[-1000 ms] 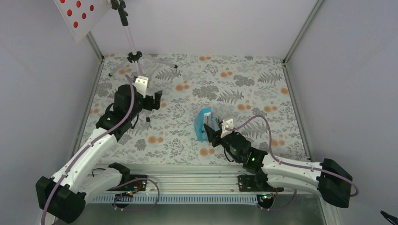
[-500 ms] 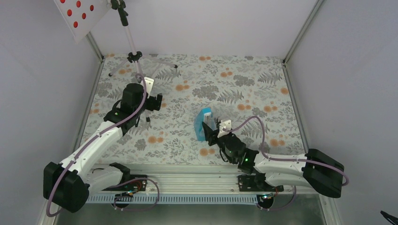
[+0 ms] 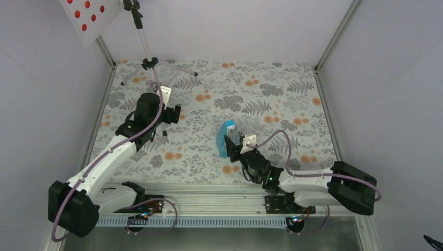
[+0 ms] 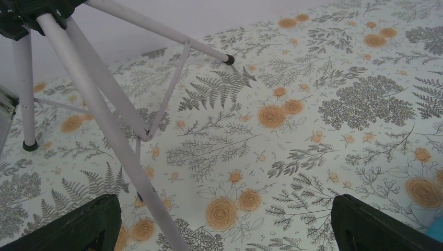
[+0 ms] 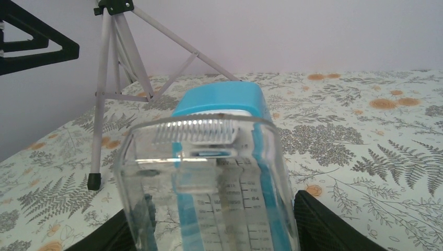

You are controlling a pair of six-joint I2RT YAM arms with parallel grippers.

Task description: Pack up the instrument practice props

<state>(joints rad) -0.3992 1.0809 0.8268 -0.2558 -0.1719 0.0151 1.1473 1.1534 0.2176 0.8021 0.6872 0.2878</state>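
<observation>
While the right fingers (image 5: 324,225) are clamped on either side of the turquoise metronome (image 5: 219,157), upright on the tabletop (image 3: 292,104), and the left fingers (image 4: 68,225) gape empty beside the music stand (image 4: 111,130), the metronome could be toppled by an off-centre pull.

Plain pale lilac walls (image 3: 235,26) and aluminium corner posts (image 3: 334,36) enclose a table (image 3: 292,104) covered in grey-fern, orange-flower print, evenly lit.

Even, soft, bright light; faint shadows, sharp focus throughout.
</observation>
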